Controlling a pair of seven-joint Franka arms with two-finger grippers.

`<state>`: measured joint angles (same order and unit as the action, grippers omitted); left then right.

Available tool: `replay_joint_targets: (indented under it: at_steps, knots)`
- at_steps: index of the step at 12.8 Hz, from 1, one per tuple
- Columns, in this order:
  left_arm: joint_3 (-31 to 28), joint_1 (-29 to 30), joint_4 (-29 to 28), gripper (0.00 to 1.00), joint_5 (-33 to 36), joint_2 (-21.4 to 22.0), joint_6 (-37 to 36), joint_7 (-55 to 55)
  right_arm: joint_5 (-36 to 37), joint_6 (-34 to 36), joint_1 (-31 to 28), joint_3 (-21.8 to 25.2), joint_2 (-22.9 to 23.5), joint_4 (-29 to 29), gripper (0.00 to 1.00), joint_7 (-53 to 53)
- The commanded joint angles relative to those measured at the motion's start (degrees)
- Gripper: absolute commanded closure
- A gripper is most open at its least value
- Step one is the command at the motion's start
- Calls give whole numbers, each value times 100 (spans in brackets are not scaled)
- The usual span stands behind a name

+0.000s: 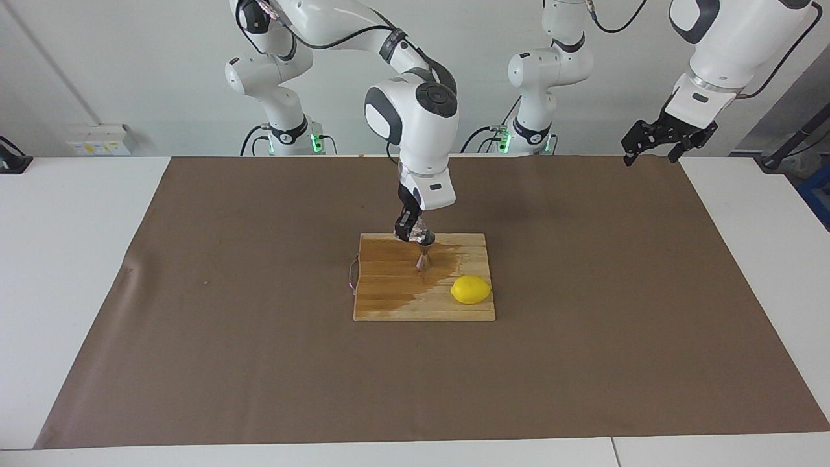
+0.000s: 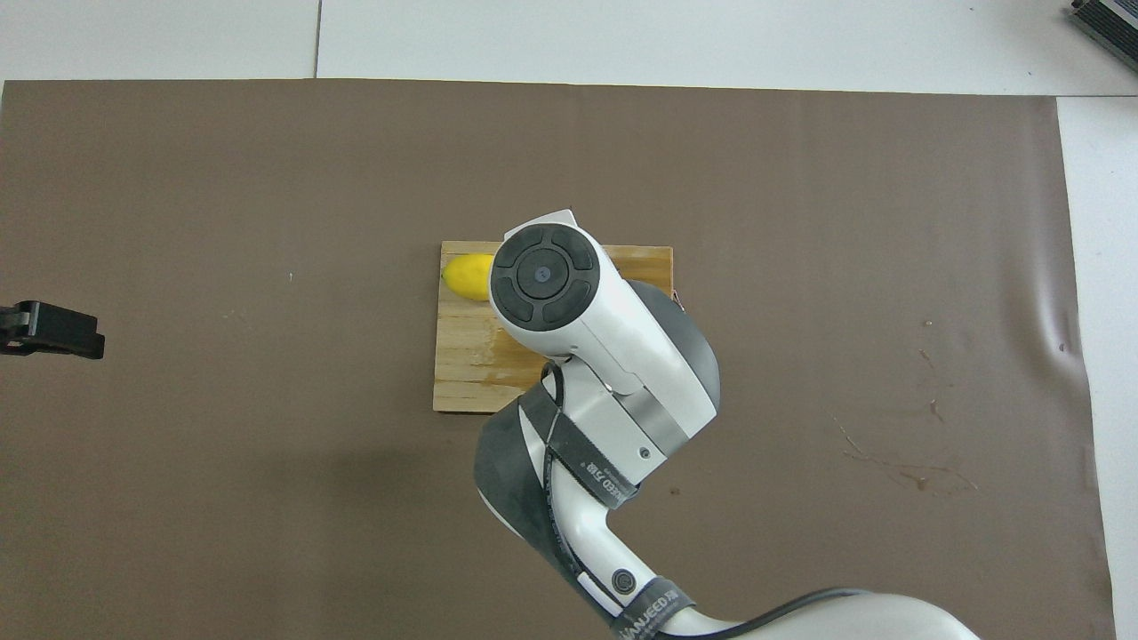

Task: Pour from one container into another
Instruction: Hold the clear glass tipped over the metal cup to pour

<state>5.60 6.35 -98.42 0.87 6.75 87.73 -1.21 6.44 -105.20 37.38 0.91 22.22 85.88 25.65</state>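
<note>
Clear faceted glass cup [image 1: 420,228] tilted over hourglass steel jigger [image 1: 424,261]

White wall [image 1: 130,65], brown-covered table [image 1: 194,292]

Yellow lemon [image 1: 471,290], brown mat [image 1: 194,292], tan board [image 1: 389,305].

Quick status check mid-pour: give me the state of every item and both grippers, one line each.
Glass cup: held tilted over the jigger by the right gripper.
Jigger: upright on the cutting board.
Cutting board: flat, a large dark wet patch across it.
Lemon: whole, lying on the board's corner.
Right gripper: shut on the cup.
Left gripper: open, waiting in the air at its own end.
</note>
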Motion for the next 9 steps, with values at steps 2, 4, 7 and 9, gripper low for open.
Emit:
replay_joint_targets:
  at_steps: [2, 4, 7, 9]
  knots:
    - [29, 51, -116, 0, 53, 116, -28, 7, 165, 132, 76, 59, 133, -186, 100, -131]
    - [29, 51, -116, 0, 53, 116, -19, 7, 122, 62, 59, 59, 125, -186, 100, -192]
    - [29, 51, -116, 0, 53, 116, -19, 7, 25, -9, -29, 50, 37, -221, 100, -122]
    - [29, 51, -116, 0, 53, 116, -28, 7, -19, -18, -125, 41, -68, -247, 100, -96]
